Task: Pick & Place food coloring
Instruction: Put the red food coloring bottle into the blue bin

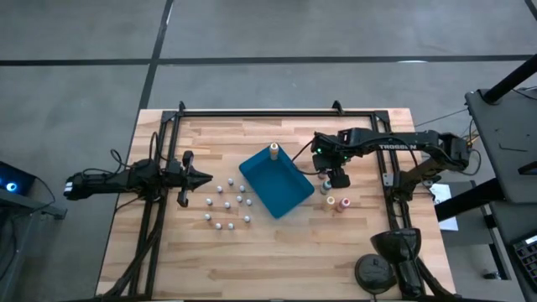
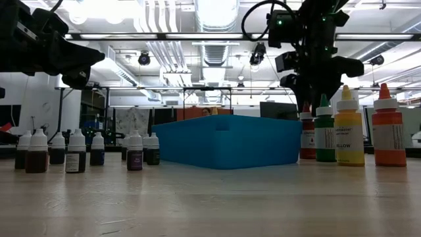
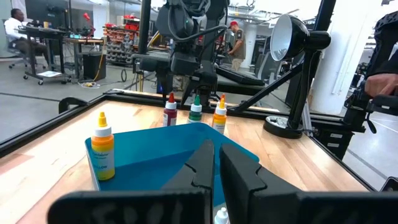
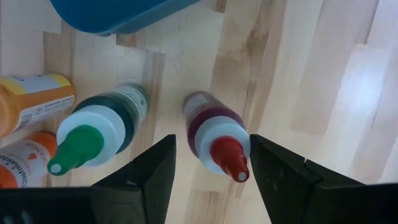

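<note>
With jaws apart, the right gripper [image 4: 211, 163] is straddling the red-capped bottle [image 4: 216, 134], probably light, rigid, tippy plastic, best pinched around its body, while the left gripper [image 1: 200, 178] is waiting with jaws together.

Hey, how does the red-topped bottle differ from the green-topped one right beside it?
The red-topped bottle holds dark red liquid; the green-topped bottle holds dark green. The red-topped bottle stands between the open fingers of the right gripper; the green-topped bottle sits just outside them. Both stand upright on the wooden table, same shape, outside the blue tray. The left gripper waits beyond the tray.
</note>
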Robot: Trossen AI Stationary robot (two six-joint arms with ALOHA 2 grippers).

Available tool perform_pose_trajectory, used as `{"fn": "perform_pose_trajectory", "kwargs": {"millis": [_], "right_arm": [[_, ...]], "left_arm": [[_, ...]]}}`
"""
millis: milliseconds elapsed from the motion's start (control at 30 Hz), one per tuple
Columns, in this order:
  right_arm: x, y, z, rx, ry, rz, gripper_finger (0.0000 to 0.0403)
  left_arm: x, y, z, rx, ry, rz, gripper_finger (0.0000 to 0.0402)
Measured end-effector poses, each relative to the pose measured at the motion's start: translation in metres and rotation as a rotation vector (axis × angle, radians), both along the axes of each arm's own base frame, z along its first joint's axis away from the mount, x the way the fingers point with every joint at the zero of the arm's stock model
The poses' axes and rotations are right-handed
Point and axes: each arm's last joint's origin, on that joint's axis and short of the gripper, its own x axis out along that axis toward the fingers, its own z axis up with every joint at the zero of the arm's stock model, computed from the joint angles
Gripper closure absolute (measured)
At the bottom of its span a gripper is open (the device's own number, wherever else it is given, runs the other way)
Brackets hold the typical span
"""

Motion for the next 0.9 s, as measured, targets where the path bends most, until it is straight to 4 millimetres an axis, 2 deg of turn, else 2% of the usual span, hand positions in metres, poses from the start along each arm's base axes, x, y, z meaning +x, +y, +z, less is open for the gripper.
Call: {"fn": "perform_pose_trajectory", "kwargs": {"millis": [267, 600, 900], "right_arm": [[0.0001, 0.0000, -0.0004, 0.000, -0.002, -0.003, 0.0217], [0.0002, -0.0005, -0.0004, -0.006, -0.003, -0.012, 0.0301], [0.0021, -0.0010, 0.0049, -0.011, -0.009, -0.013, 0.0294]], "left_arm": [[0.0000, 0.0000, 0.0000, 0.000, 0.000, 0.000, 0.0402], [0.0000, 0.0000, -0.0001, 0.000, 0.000, 0.000, 0.0402], [0.0000, 0.0000, -0.0001, 0.000, 0.000, 0.000, 0.0402]]}}
